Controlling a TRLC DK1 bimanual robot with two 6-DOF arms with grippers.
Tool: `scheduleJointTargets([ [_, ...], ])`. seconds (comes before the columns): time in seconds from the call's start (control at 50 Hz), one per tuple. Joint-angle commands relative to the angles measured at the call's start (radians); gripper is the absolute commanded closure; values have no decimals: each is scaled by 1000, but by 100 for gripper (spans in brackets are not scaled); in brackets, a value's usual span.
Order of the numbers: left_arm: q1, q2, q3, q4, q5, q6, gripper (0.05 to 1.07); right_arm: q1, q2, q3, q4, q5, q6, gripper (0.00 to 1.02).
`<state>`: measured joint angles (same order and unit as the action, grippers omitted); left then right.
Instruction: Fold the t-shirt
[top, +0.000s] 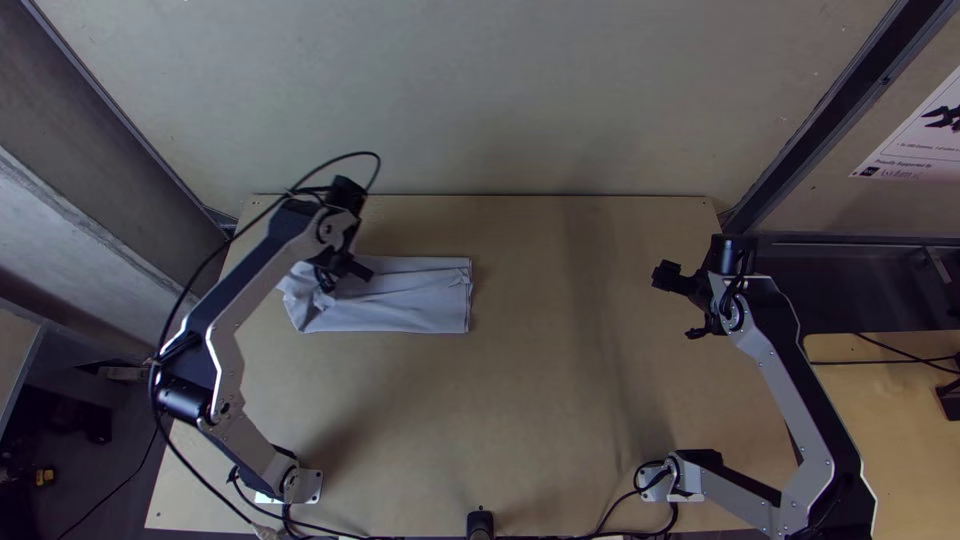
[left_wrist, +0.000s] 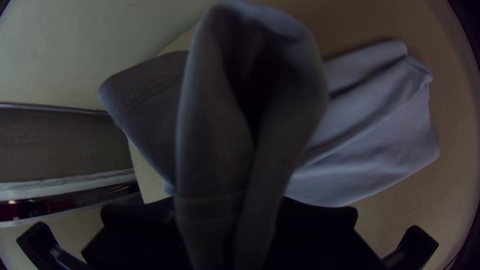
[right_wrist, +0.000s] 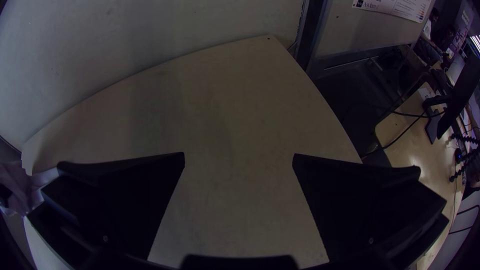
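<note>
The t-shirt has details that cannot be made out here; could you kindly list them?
Left wrist view: where exactly the left gripper pinches the t-shirt, behind its raised fold.
Left wrist view: cloth lying behind that fold.
Top view: cloth beneath the left gripper, covered by it.
Right wrist view: most cloth, beyond the edge.

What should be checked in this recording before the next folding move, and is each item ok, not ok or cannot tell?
1. Left gripper closed on the t-shirt: ok, cloth is pinched between its fingers.
2. Held part smooth: not ok, it bulges up in a loose loop.
3. Rest of the t-shirt on the table: ok, it lies as a folded strip, its end toward the table's middle neatly aligned in the top view.
4. Right gripper open and away from the cloth: ok, it hangs near the table's right side.
5. Number of layers gripped: cannot tell.
</note>
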<state>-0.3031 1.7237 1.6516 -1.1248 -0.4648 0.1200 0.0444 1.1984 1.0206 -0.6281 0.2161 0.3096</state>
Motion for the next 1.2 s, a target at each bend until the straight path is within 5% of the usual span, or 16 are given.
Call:
scheduleJointTargets([
  [0.0, -51, 40, 30, -32, -21, -43, 105, -5, -23, -22, 8, -6, 3, 3],
  [0.6, -286, 335, 255, -112, -18, -168, 103, -1, -36, -91, 31, -6, 13, 3],
  [0.62, -289, 352, 272, -112, -18, -175, 98, -1, -37, -94, 31, -6, 13, 3],
  [0.66, -307, 387, 312, -118, -18, -194, 72, 0, -40, -102, 33, -6, 13, 3],
  [0.72, -341, 442, 392, -144, -18, -212, 8, 3, -48, -117, 33, -6, 13, 3],
  [0.84, -396, 586, 674, -204, 109, -296, 9, 17, -77, -169, 44, -6, 25, 3],
  [0.98, -450, 563, 708, 25, 428, -372, 10, 45, -118, -254, 70, -6, 33, 3],
  [1.18, -473, 545, 700, 79, 486, -384, 10, 49, -160, -306, 96, -4, 33, 3],
])
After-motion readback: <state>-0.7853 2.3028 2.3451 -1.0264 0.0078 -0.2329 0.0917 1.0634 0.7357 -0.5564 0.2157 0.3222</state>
